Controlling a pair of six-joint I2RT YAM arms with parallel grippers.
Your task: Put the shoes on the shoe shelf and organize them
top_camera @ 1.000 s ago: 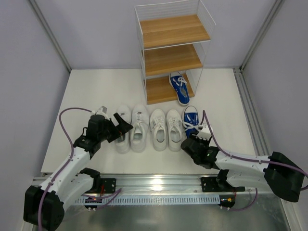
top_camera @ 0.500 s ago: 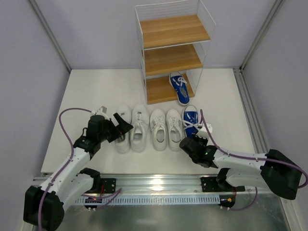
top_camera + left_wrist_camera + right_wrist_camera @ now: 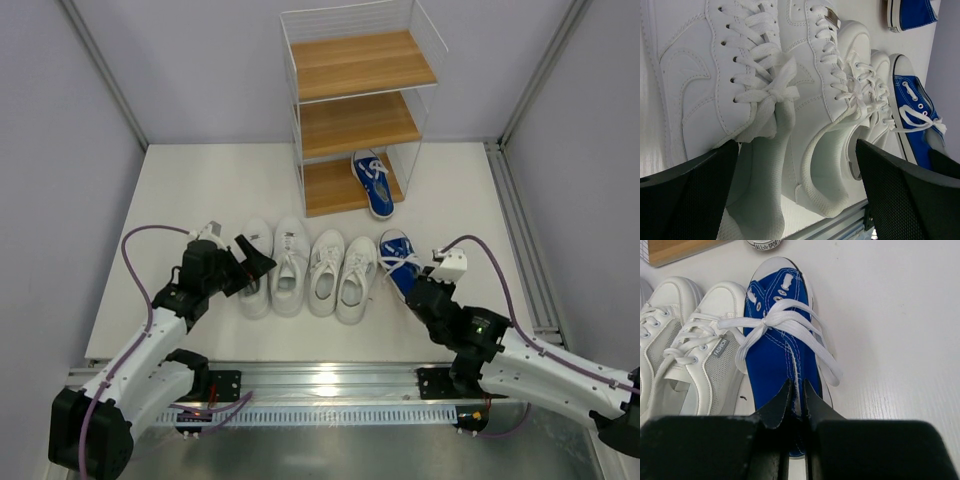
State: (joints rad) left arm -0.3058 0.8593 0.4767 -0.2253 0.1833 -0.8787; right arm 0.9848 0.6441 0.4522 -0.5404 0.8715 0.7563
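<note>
Right gripper (image 3: 796, 390), pinched shut on the thin heel canvas of the blue shoe (image 3: 780, 350) at the row's right end, near side of the shelf (image 3: 360, 122), could slip off when lifting, or the loose laces (image 3: 790, 315) could snag the white shoe (image 3: 710, 365) just left.

Row of four white lace-up sneakers (image 3: 292, 268): all white, mesh-patterned panels, one grey label | near blue canvas sneaker (image 3: 777, 347): royal blue, white laces, toe cap, stitching | far blue canvas sneaker (image 3: 373, 183): blue, white laces | three-tier wire shoe shelf (image 3: 355, 120): white frame, light-brown grained boards | flat tabletop (image 3: 200, 190): white
</note>
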